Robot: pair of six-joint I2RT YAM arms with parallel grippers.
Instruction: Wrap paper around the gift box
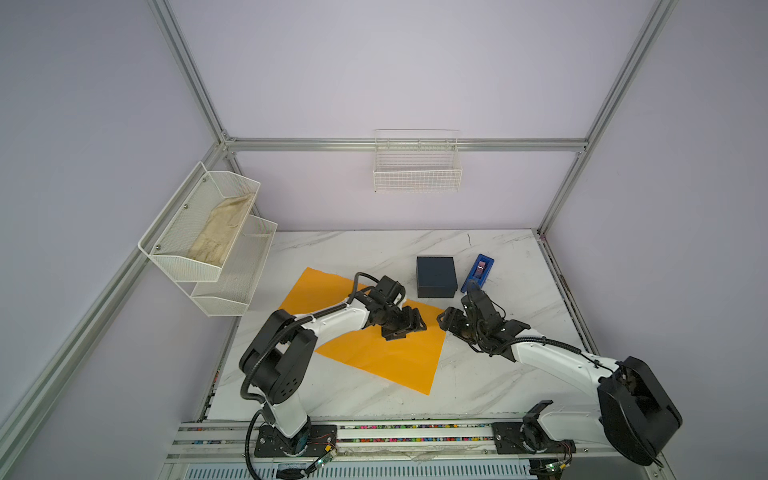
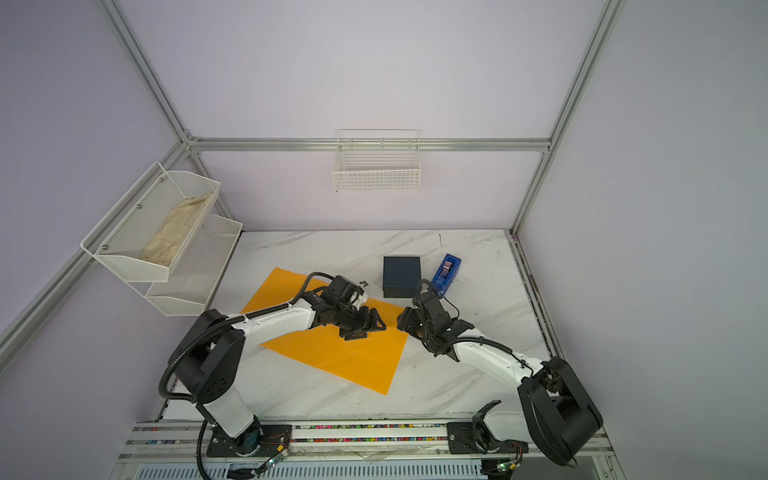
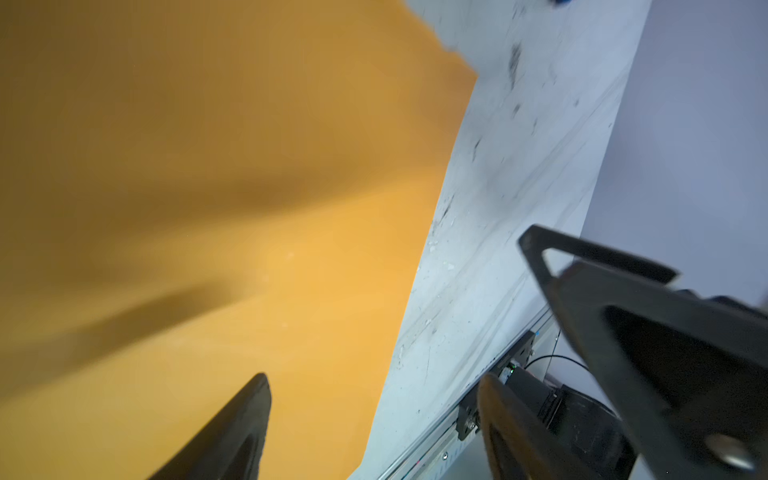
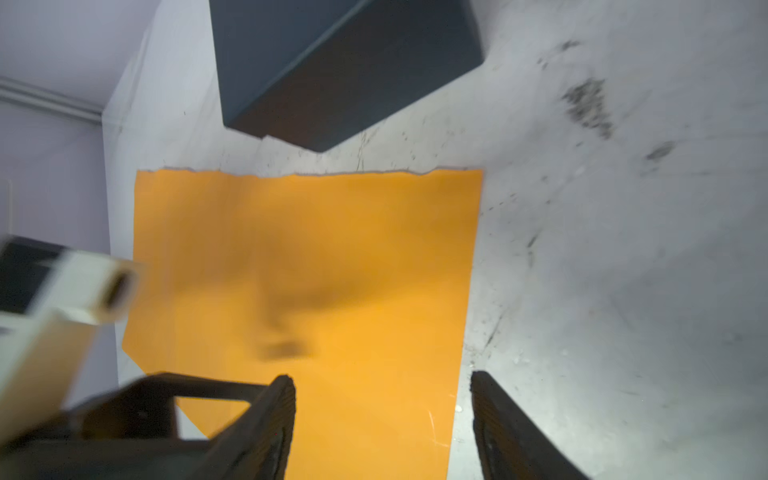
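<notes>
The orange paper [image 1: 374,353] [image 2: 340,353] lies flat on the marble table, turned at an angle. The dark navy gift box [image 1: 436,276] [image 2: 401,276] stands on the bare table just beyond the paper's far corner. My left gripper [image 1: 409,326] [image 3: 374,415] hovers open over the paper's right part, nothing between its fingers [image 3: 245,428]. My right gripper [image 1: 445,320] [image 4: 382,415] faces it, open and empty, straddling the paper's right edge [image 4: 465,332]. The box [image 4: 332,62] shows just past the paper's torn far edge in the right wrist view.
A blue tape dispenser [image 1: 478,272] sits right of the box, close behind the right wrist. A two-tier mesh rack [image 1: 232,266] holding a beige cloth [image 1: 220,232] hangs at the left. A wire basket [image 1: 417,174] hangs on the back wall. The arm rail [image 1: 374,432] runs along the front.
</notes>
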